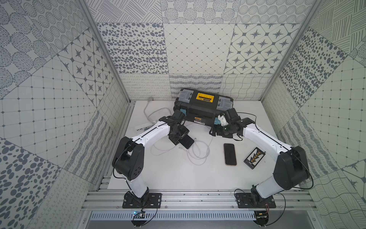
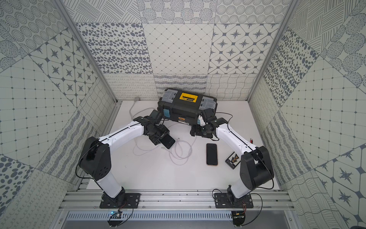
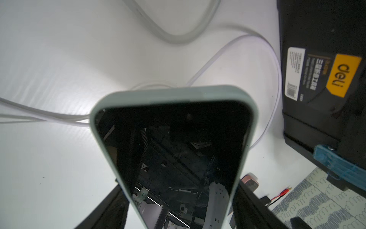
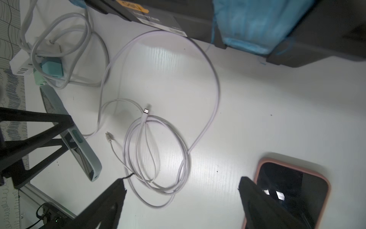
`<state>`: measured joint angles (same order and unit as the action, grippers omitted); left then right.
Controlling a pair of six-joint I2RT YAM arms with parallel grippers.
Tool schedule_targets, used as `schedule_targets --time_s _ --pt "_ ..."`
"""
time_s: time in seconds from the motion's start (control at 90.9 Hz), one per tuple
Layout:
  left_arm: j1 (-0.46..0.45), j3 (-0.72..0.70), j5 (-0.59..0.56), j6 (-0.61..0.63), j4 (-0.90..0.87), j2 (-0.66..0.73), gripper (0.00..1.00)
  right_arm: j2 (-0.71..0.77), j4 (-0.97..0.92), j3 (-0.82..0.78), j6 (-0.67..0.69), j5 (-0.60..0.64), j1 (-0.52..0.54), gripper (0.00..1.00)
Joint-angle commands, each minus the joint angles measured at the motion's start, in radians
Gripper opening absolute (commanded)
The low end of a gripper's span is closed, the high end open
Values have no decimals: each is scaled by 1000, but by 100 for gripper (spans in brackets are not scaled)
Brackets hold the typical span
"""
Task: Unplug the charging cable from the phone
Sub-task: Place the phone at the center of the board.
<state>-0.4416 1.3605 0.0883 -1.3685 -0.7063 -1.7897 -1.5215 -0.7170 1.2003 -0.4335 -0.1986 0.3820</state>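
Note:
My left gripper [image 1: 177, 139] [image 3: 178, 208] is shut on a phone [image 1: 186, 141] [image 2: 168, 140] [image 3: 174, 138] in a pale green case and holds it tilted just above the table. The white charging cable [image 1: 198, 153] [image 2: 181, 152] [image 4: 158, 158] lies coiled on the table beside it. A free plug [image 4: 108, 136] [image 1: 180, 147] of the cable rests on the table close to the phone's lower end [image 4: 96, 177], where the port shows empty. My right gripper [image 1: 214, 130] [image 2: 195, 130] [image 4: 182, 182] hangs open above the coil, holding nothing.
A black toolbox [image 1: 204, 107] [image 2: 188, 107] [image 3: 316, 59] stands at the back. A second phone [image 1: 230, 154] [image 4: 293, 188] in a pink case and a small bit card [image 1: 254, 158] lie at the right. A power strip [image 1: 142, 125] with chargers [image 4: 52, 68] sits at the back left.

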Motion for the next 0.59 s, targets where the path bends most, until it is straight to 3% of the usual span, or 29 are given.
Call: schedule_targets --time_s 0.0,0.286,0.583 --pt "-68 92 10 18 -3 -65 25 80 -12 -44 -20 45 -52 94" --pt "-180 273 -5 48 -76 -213 25 251 -52 -159 -65 93 -208 93" --pt "-266 469 0 107 -167 -354 24 350 -75 -211 -94 115 -246 93"
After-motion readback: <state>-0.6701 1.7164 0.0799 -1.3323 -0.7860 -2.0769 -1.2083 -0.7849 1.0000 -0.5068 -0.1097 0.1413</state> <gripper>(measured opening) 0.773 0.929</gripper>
